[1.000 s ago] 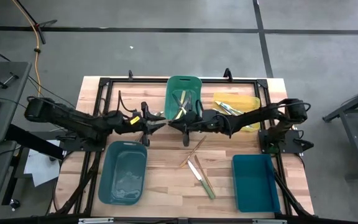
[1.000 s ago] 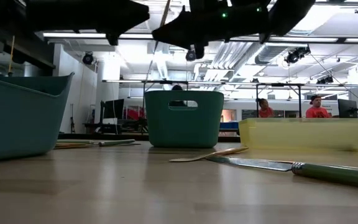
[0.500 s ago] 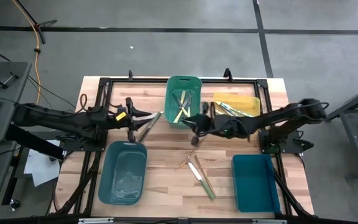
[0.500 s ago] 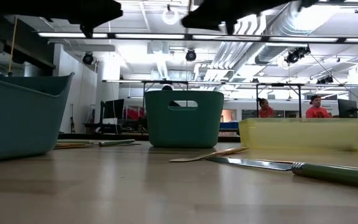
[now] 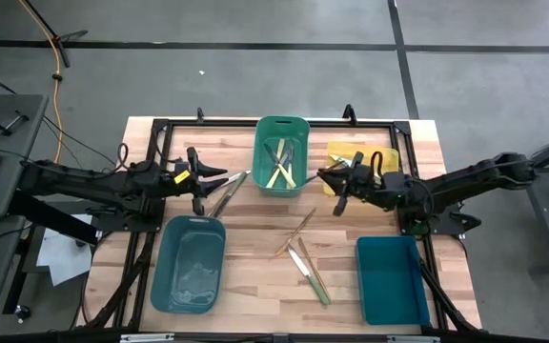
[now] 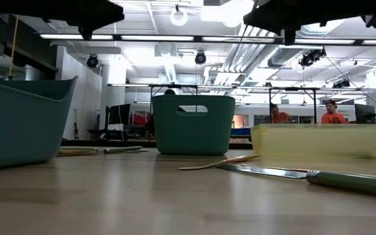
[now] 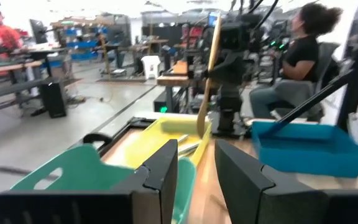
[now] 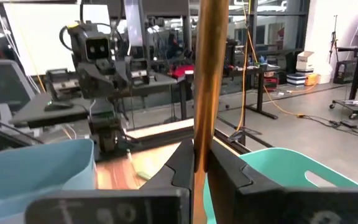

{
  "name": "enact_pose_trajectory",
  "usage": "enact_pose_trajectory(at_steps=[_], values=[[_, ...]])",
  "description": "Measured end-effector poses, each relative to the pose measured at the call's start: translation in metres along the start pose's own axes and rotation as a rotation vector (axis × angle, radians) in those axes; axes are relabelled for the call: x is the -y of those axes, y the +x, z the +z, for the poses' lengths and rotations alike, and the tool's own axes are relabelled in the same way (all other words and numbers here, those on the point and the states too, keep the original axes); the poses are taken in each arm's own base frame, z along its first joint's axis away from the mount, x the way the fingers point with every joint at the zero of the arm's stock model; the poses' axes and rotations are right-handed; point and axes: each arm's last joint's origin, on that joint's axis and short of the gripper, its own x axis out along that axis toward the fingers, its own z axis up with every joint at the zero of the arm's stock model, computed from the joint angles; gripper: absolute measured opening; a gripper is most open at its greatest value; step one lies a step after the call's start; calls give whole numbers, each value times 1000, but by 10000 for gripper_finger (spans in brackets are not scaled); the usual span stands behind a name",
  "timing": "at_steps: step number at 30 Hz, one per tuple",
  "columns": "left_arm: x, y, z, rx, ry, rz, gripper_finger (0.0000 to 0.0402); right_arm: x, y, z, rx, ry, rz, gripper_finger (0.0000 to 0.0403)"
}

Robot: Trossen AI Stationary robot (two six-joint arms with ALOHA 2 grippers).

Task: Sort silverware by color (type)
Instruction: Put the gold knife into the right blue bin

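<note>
— What are we working on, and where?

— A pale butcher-block table (image 5: 255, 286) in a black frame, on a grey concrete floor. Level across the boards we see a long workshop with strip lights, benches, and two people in orange-red tops (image 6: 333, 112) far behind.

— And our silverware?

— Thin pieces with metal ends. A green-handled knife (image 5: 310, 273) and some tan sticks (image 5: 296, 232) lie loose mid-table, toward the front edge. Another pair (image 5: 229, 191) lies left of the green bin (image 5: 279, 126), which sits at the middle of the back edge with pale and green pieces in it. The yellow bin (image 5: 381, 157), toward the back right corner, holds a few more. Two teal bins sit near the front corners.

— Our grippers?

— The right gripper (image 5: 324, 177) hangs over the yellow bin's left rim, pinching a tan utensil (image 8: 204, 74) upright. The left gripper (image 5: 219, 179) hovers left of the green bin with fingers spread and nothing between them.

— What does one camera give us that another hides?

— From above the held piece is just a thin slanted stick. The right wrist view shows its golden shaft clamped between the fingers (image 8: 182, 165). The left wrist view shows it from across the table, spoon-like, over the yellow bin, with a seated person in a dark top (image 7: 303, 56) behind. The low view catches only the arms' dark undersides.
</note>
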Motion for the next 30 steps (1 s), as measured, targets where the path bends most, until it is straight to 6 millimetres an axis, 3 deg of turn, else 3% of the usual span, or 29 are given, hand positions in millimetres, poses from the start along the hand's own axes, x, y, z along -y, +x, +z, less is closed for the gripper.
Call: enact_pose_trajectory(at_steps=[17,22,25,30], values=[[2,10,-5,-19,16,27,102,-1,1,-2,2,9,5,16],[2,10,-4,-10,13,27,102,-13,-3,-5,-47,142,182,16],[2,9,-5,-12,12,27,102,-26,-6,-3,-200,174,253,16],[2,9,-5,-13,-21,21,102,-48,-20,15,-733,254,153,16]])
